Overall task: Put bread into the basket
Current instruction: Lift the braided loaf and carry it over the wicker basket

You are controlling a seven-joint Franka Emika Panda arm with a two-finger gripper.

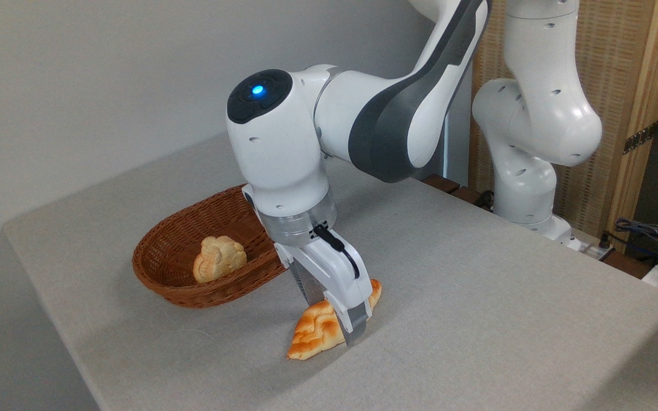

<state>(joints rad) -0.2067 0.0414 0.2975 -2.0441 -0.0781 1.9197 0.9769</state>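
Observation:
The bread, a golden-orange braided loaf with pointed ends, lies on the grey table in front of the basket. My gripper is lowered over the loaf's middle, open, with its fingers set either side of it. The near finger reaches down to the tabletop on the loaf's right side; the far finger is in view just behind the loaf. The oval reddish-brown wicker basket stands just left of and behind the bread, a short gap away.
A small pale knobbly bun lies inside the basket. The table has its left edge well off to the left, past the basket. The arm's white base stands at the back right, with cables beside it.

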